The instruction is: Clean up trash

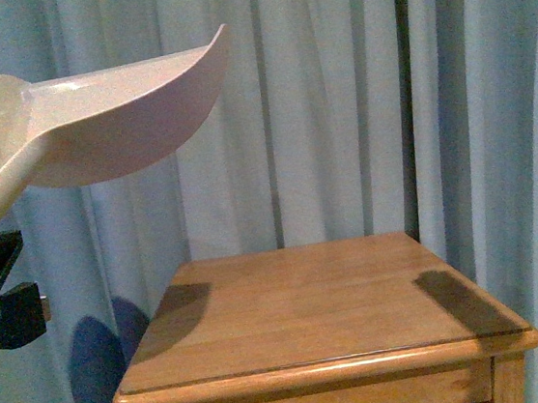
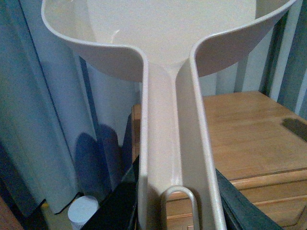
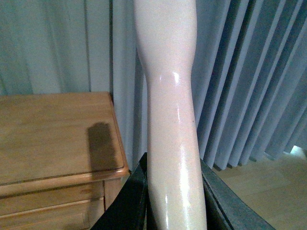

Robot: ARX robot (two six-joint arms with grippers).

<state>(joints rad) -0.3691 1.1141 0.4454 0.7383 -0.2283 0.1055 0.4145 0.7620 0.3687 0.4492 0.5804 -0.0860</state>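
The beige dustpan [image 1: 113, 112] hangs high at the left of the front view, its scoop tilted up and toward the middle. My left gripper [image 2: 177, 211] is shut on its channelled handle [image 2: 168, 143]; the scoop [image 2: 163, 28] looks empty. My right gripper [image 3: 175, 206] is shut on the smooth cream brush handle [image 3: 170, 96], which rises straight up out of the frame; the bristles are out of view. The right arm does not show in the front view. The trash is not visible in any view.
A wooden nightstand [image 1: 329, 302] stands below, its top bare apart from two shadows. Grey-blue curtains [image 1: 353, 85] hang behind it. A white cylindrical container [image 2: 82, 211] sits on the floor left of the nightstand. Pale wood floor [image 3: 268, 187] lies to its right.
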